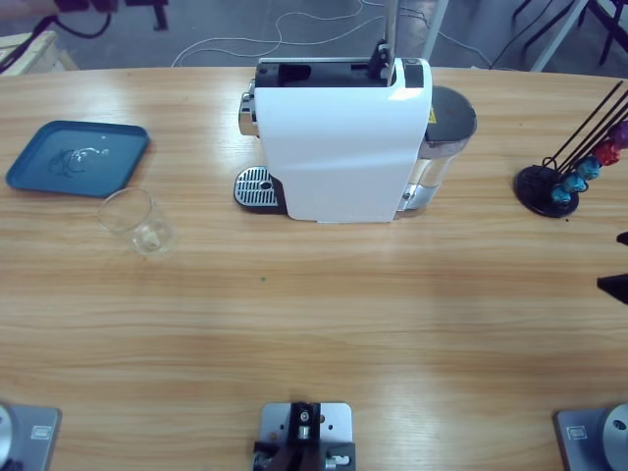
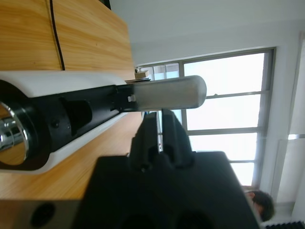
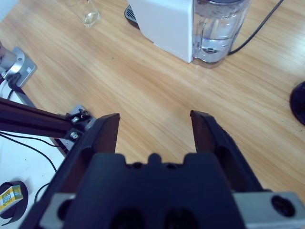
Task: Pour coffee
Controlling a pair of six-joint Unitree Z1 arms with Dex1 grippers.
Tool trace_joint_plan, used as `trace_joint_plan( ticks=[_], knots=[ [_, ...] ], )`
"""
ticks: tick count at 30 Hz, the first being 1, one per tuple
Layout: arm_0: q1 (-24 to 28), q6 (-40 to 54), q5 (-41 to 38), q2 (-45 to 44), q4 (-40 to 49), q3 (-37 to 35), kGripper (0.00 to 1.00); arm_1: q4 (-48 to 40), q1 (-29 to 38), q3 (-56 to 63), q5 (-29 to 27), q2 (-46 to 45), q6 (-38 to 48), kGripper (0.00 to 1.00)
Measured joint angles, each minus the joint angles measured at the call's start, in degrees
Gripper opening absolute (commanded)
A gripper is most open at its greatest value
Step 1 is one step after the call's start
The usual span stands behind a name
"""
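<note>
Overhead, wooden table, white coffee machine, window

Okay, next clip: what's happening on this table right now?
The left gripper is up to the left of the white coffee machine, away from the silver lever, jaws close together. The right gripper hangs open over bare table, holding nothing. The glass stands to the side near the blue tray, not on the drip grate, and no coffee shows in it.

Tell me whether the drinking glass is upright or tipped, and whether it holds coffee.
Upright and empty: the glass stands on its base on the table, rim up, with bare wood showing through and no dark liquid.
</note>
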Motion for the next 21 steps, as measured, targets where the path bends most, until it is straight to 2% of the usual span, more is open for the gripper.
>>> trace_joint_plan(
  ticks=[5,7,8,9,10,11,12,13,15,16,17,18,19,21],
  knots=[
    [-0.1,3.0,1.6,-0.6,3.3,-0.8,0.0,0.0,0.0,0.0,0.0,0.0,0.0,0.637],
    [-0.9,10.0,5.7,-2.4,13.0,-3.2,0.0,0.0,0.0,0.0,-0.6,0.0,0.0,0.633],
    [-1.6,15.2,8.7,-3.7,20.2,-5.6,0.0,0.0,0.0,0.0,-1.3,-0.1,0.1,0.604],
    [-2.7,21.5,12.7,-5.3,28.5,-8.8,0.0,0.0,0.0,0.0,-2.4,-0.2,0.5,0.519],
    [-3.8,27.6,17.6,-6.7,36.7,-12.3,0.0,0.0,0.0,0.0,-3.9,-0.4,0.9,0.499],
    [-5.0,33.4,22.6,-8.0,44.1,-15.8,0.158,0.2,0.1,0.0,-6.1,-0.7,1.5,0.499],
    [-6.2,38.9,28.3,-9.5,51.0,-19.2,0.372,0.8,0.1,-0.1,-9.3,-1.0,2.7,0.501],
    [-7.2,43.1,33.0,-10.8,55.7,-21.6,0.488,1.7,0.1,-0.3,-13.0,-1.2,4.1,0.523],
    [-8.1,49.2,40.1,-14.1,61.0,-23.4,0.635,3.2,-0.1,-0.8,-20.3,-1.3,7.2,0.801],
    [-8.3,51.8,43.0,-16.0,62.6,-23.3,0.685,3.9,-0.9,-1.8,-22.5,-1.3,7.9,0.83],
    [-8.3,53.7,45.0,-17.9,63.6,-23.1,0.71,4.7,-2.1,-3.1,-23.8,-1.1,8.0,0.864],
    [-8.4,55.3,46.7,-20.0,64.5,-22.5,0.711,5.8,-3.1,-4.7,-24.5,-0.5,8.0,0.954],
    [-8.4,56.7,48.1,-22.0,65.1,-21.6,0.711,6.8,-4.5,-6.1,-25.0,0.6,8.0,1.0],
    [-8.5,59.2,50.6,-27.0,65.9,-18.0,0.711,7.6,-7.8,-8.0,-25.2,2.5,8.0,1.0]
  ],
)
